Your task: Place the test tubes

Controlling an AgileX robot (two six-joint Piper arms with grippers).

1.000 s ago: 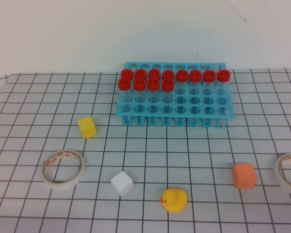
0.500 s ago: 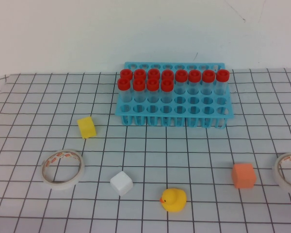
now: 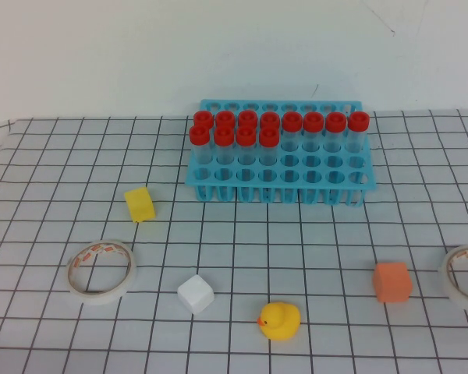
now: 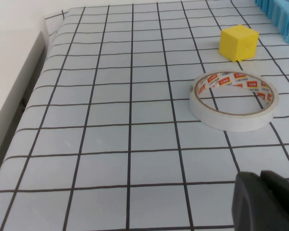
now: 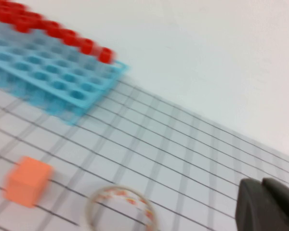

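Nothing on the table has moved in the last sec. Tubes [image 3: 270,128], 12 red caps, stand upright in the rack [image 3: 327,183] at the back: 8 in one row, 4 in the next toward us, at its left end. We see no loose tube, so placing looks done. Left gripper [image 4: 265,199] is clenched & empty, near a tape roll [image 4: 233,100]. Right gripper [image 5: 265,202] is clenched & empty too, near the orange cube [image 5: 28,180], well apart from the rack.
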